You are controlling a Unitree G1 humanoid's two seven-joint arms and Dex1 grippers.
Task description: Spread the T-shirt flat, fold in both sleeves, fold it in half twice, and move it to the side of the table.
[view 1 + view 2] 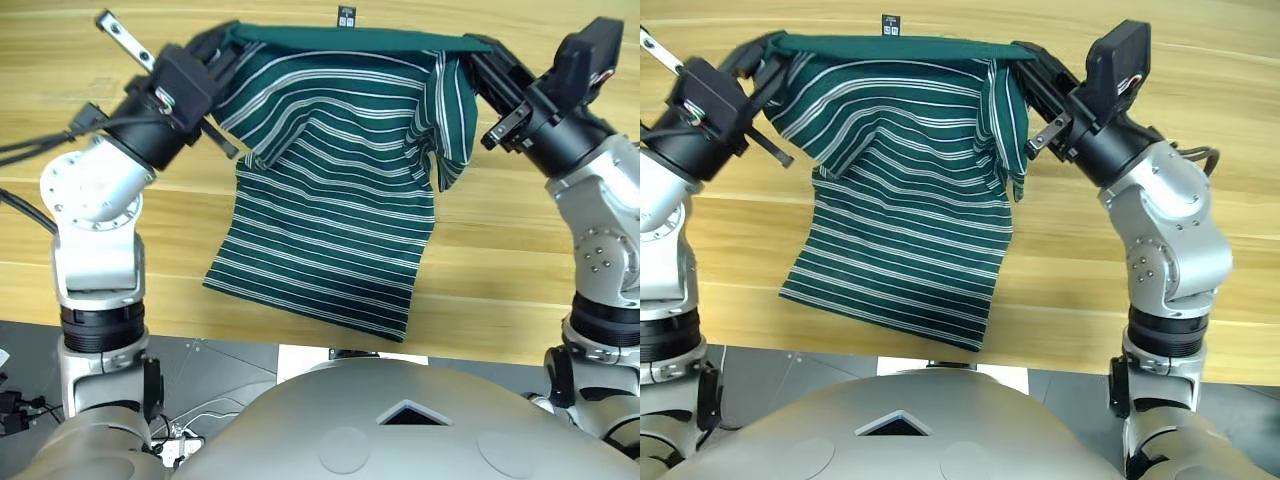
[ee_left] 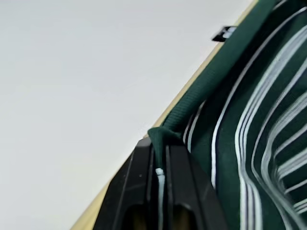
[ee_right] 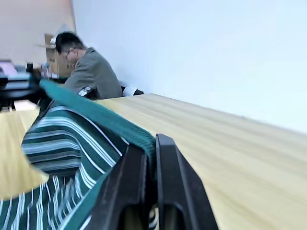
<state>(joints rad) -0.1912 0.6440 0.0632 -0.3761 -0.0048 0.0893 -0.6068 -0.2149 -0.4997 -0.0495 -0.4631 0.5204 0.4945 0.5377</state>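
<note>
- The T-shirt [image 1: 330, 170] hangs stretched between the two hands, its top edge raised above the table [image 1: 500, 270] and its lower part trailing onto the wood near the front edge.
- The left hand [image 1: 215, 45] is closed tight on one end of the thick green top edge. The left wrist view shows the cloth pinched between its fingers [image 2: 180, 172].
- The right hand [image 1: 482, 55] is likewise clamped on the other end of that edge.
- Holding both corners apart and high probably lets the cloth hang out its creases, ready to be laid flat.
- One sleeve [image 1: 452, 120] droops folded under the right hand and would need opening out.
- A small black tag [image 1: 346, 14] is attached to the shirt's raised top edge.
</note>
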